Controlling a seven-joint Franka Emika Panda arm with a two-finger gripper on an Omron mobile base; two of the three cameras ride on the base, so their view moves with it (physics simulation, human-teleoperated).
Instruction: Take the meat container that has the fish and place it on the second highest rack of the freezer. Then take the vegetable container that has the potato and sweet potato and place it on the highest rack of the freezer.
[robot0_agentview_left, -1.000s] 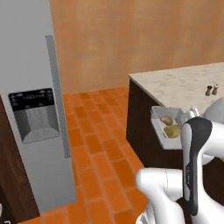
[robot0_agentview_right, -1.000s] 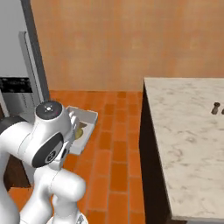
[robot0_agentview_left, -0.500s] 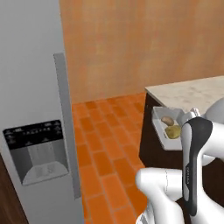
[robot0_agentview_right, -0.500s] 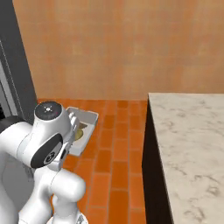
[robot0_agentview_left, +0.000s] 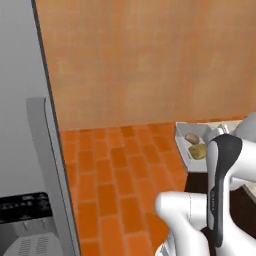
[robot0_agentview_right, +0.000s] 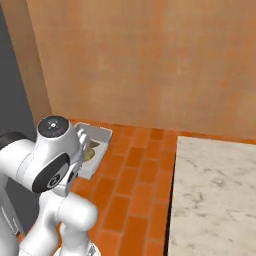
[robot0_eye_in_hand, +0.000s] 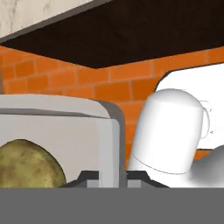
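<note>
I hold the white vegetable container (robot0_agentview_left: 186, 132) in the air beside my arm, over the orange brick floor. Inside it lie a brown sweet potato (robot0_agentview_left: 191, 138) and a yellowish potato (robot0_agentview_left: 198, 151). My gripper (robot0_agentview_left: 219, 131) is shut on the container's near rim. From the right base view the container (robot0_agentview_right: 101, 135) pokes out past my white forearm, and the gripper (robot0_agentview_right: 81, 139) sits at its edge. In the hand view the container wall (robot0_eye_in_hand: 57, 127) stands between the dark fingertips (robot0_eye_in_hand: 89, 176), with the potato (robot0_eye_in_hand: 26, 165) at the lower left.
The grey freezer door (robot0_agentview_left: 22, 110) with its long handle (robot0_agentview_left: 50, 165) and dispenser panel (robot0_agentview_left: 25, 215) stands close on the left. A marble counter (robot0_agentview_right: 212, 195) lies to the right. An orange wall (robot0_agentview_left: 150, 55) is ahead.
The whole picture has shifted: the base has moved, so the freezer door looms larger on the left and the counter has slid aside. The container stays in the gripper.
</note>
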